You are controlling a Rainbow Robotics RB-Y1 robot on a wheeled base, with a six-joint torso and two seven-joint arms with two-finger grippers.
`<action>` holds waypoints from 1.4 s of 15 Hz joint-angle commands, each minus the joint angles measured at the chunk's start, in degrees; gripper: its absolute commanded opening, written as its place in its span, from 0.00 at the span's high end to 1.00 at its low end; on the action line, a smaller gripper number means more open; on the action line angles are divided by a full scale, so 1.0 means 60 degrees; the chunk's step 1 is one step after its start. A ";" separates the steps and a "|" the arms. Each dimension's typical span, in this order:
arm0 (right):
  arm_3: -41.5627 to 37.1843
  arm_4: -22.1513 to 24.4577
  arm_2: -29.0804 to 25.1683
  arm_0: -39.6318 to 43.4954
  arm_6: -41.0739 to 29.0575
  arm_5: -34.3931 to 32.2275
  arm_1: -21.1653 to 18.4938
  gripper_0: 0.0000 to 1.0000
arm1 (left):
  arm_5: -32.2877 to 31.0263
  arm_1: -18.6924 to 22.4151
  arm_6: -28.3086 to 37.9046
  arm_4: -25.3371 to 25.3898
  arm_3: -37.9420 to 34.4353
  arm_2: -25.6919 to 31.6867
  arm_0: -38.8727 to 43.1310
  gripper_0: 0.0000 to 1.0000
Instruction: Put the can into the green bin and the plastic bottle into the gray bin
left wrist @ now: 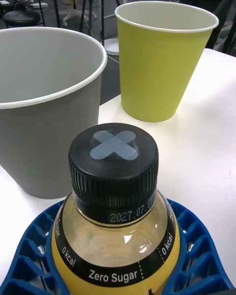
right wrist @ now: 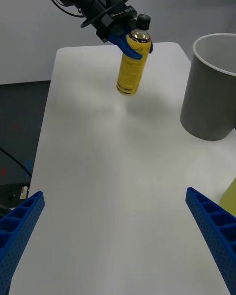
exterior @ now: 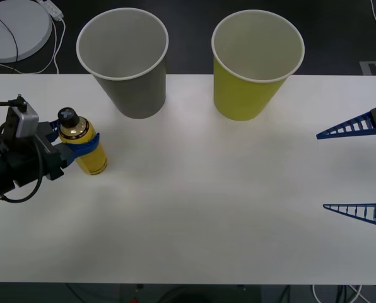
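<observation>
The plastic bottle point(exterior: 82, 146), yellow with a black cap, is tilted at the table's left side, and my left gripper point(exterior: 87, 145) is shut around its upper body. Its blue fingers point(left wrist: 29, 246) wrap the bottle point(left wrist: 115, 246) at its shoulder. The right wrist view shows the bottle point(right wrist: 132, 66) leaning, with its base well clear of the table. The gray bin point(exterior: 134, 95) stands upright at the back, just beyond the bottle, and the green bin point(exterior: 245, 98) stands to its right. My right gripper point(exterior: 358, 169) waits open at the right edge. The can is out of view.
The white table point(exterior: 207, 208) stretches bare between the two arms and in front of the bins. A round white device point(exterior: 14, 28) with a cable lies beyond the table's back left corner. Both bins point(left wrist: 44, 142) point(left wrist: 152, 73) have open tops.
</observation>
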 commanded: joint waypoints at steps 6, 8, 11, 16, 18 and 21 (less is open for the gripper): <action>0.0000 0.0000 0.0000 0.0000 0.0000 0.0000 0.0000 0.00 | -0.0230 0.1410 0.0393 0.0730 -0.0057 0.0716 0.0058 1.00; 0.0000 0.0000 0.0000 0.0000 0.0000 0.0000 0.0000 0.00 | -0.0508 0.1776 0.0569 0.0949 -0.0043 0.0906 0.0102 1.00; 0.0000 0.0000 0.0000 0.0000 0.0000 0.0000 0.0000 0.00 | -0.1299 0.2143 0.1404 0.0773 -0.0057 0.1697 0.0351 1.00; 0.0000 0.0000 0.0000 0.0000 0.0000 0.0000 0.0000 0.00 | -0.2881 0.2597 0.3103 -0.0398 -0.0175 0.3411 0.0468 1.00; 0.0000 0.0000 0.0000 0.0000 0.0000 0.0000 0.0000 0.00 | -0.2998 0.3007 0.3660 -0.0516 -0.0233 0.3557 0.0395 1.00; 0.0000 0.0000 0.0000 0.0000 0.0000 0.0000 0.0000 0.00 | -0.3027 0.3651 0.3938 -0.0545 -0.0189 0.3572 0.0263 1.00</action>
